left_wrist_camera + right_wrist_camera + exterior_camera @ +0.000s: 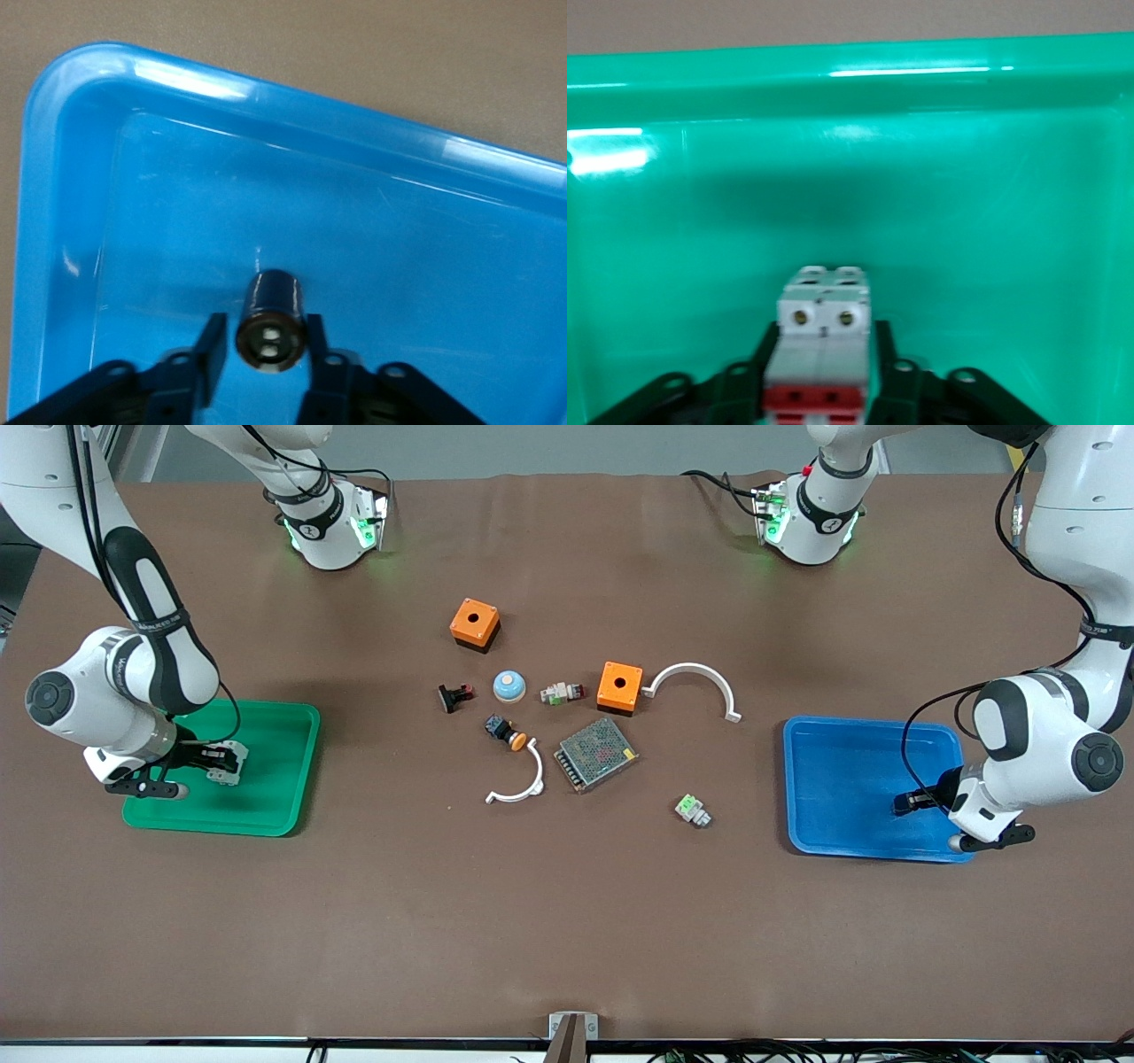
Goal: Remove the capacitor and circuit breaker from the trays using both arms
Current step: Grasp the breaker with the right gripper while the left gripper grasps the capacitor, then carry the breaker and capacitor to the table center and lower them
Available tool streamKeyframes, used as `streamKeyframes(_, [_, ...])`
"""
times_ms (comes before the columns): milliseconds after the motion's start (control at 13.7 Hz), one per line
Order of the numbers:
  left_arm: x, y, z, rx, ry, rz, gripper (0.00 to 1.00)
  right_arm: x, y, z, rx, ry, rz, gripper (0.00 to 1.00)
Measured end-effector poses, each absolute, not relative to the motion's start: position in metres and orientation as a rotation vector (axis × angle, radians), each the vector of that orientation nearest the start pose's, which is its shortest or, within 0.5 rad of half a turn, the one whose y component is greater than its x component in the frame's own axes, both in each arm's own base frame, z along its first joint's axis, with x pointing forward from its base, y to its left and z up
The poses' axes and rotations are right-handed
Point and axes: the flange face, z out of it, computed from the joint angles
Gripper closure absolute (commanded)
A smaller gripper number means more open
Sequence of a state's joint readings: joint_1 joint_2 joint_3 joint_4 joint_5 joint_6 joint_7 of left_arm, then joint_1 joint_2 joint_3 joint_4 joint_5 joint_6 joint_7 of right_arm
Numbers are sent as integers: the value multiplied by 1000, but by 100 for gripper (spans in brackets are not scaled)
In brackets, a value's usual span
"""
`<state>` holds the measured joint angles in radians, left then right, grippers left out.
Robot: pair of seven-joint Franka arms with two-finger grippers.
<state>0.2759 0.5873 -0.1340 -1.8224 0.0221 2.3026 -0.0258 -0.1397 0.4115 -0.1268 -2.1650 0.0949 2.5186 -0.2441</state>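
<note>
We counted two trays: our left gripper (pixel 260 350) was closing on one capacitor (pixel 270 320) in the blue tray (pixel 864 737), our right gripper (pixel 824 372) was closing on one circuit breaker (pixel 823 341) in the green tray (pixel 275 779).

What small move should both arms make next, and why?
Probably lift straight up. The left claw is closing on the capacitor in the blue tray, and the right claw is closing on the circuit breaker in the green tray.
</note>
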Motion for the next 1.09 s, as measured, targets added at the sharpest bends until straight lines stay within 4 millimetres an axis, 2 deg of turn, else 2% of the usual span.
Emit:
streamKeyframes(73, [632, 95, 207, -3192, -272, 153, 99, 539, -150, 199, -3121, 146, 80, 100])
streamKeyframes(292, [637, 93, 218, -3194, -268, 122, 99, 543, -144, 205, -3107, 156, 115, 100])
streamKeyframes(438, [640, 86, 245, -3196, -249, 125, 99, 562, -115, 228, -3091, 199, 154, 100])
streamKeyframes(584, [636, 63, 282, -3198, -242, 152, 99, 584, -56, 260, -3088, 224, 162, 100])
streamKeyframes(730, [623, 23, 305, -3199, -261, 172, 99, 593, 20, 277, -3093, 257, 144, 100])
streamKeyframes(876, [606, -25, 305, -3195, -314, 220, 100, 590, 89, 280, -3102, 254, 134, 100])
streamKeyframes(1095, [586, -102, 296, -3182, -451, 278, 100, 576, 177, 278, -3106, 218, 102, 100])
